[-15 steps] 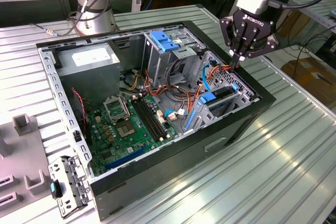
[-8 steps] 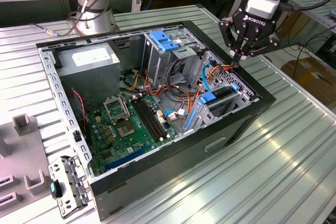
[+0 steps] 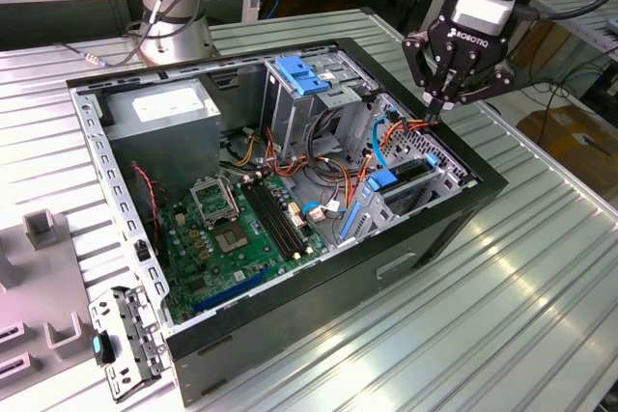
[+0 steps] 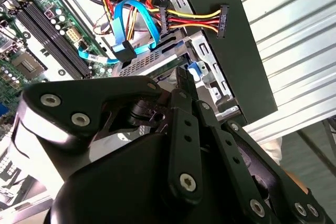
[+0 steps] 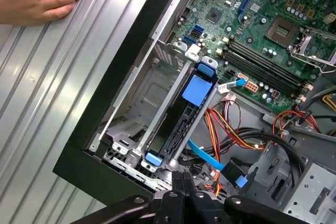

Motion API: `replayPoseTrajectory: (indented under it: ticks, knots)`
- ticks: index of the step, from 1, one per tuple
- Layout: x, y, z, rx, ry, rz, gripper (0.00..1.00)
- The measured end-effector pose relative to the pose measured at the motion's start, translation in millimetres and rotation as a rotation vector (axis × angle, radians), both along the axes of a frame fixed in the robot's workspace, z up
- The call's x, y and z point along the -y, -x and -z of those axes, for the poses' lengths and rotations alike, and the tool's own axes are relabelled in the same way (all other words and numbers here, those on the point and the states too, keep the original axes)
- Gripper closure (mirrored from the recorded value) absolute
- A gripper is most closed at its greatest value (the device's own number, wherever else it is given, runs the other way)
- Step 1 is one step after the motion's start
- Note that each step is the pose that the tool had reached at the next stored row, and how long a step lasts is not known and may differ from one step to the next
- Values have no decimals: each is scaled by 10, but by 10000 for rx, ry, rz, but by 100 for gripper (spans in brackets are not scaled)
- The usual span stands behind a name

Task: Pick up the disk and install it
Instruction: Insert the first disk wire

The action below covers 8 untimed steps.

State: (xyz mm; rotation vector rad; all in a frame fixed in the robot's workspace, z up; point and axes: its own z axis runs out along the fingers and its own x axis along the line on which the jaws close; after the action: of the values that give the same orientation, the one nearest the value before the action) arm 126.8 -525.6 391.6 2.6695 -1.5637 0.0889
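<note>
Jaws pressed together, holding nothing, hover above the disk (image 5: 181, 124) seated in its bay.

The exterior view looked down at an angle from well back over the open computer case (image 3: 290, 200) on the counter (image 3: 541, 267). Both wrist views sat close above, looking past the gripper (image 5: 181, 182) into the case's drive bay (image 5: 173, 124), their shared ground.

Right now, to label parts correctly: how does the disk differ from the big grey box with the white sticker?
The disk stands on edge in a bay below the hand; the grey box lies flat across the case. The disk is slim with blue tabs; the grey box is bulky. Both sit inside.
</note>
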Motion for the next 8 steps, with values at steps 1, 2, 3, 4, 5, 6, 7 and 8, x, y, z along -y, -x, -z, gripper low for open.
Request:
replayPoseTrajectory:
  ticks: [1, 2, 3, 4, 5, 6, 7, 8]
  knots:
    - [0, 0, 0, 0, 0, -3, 89]
    - [0, 0, 1, 1, 1, -33, 89]
    - [-1, -2, 8, 5, 2, -492, 89]
    - [-3, -3, 16, 13, 1, -707, 89]
    - [-29, -23, 22, 14, 4, -790, 89]
    - [-65, -56, 25, 14, 6, -801, 89]
    - [-104, -107, 34, 13, 23, -817, 89]
    - [-109, -162, 42, 13, 36, -835, 89]
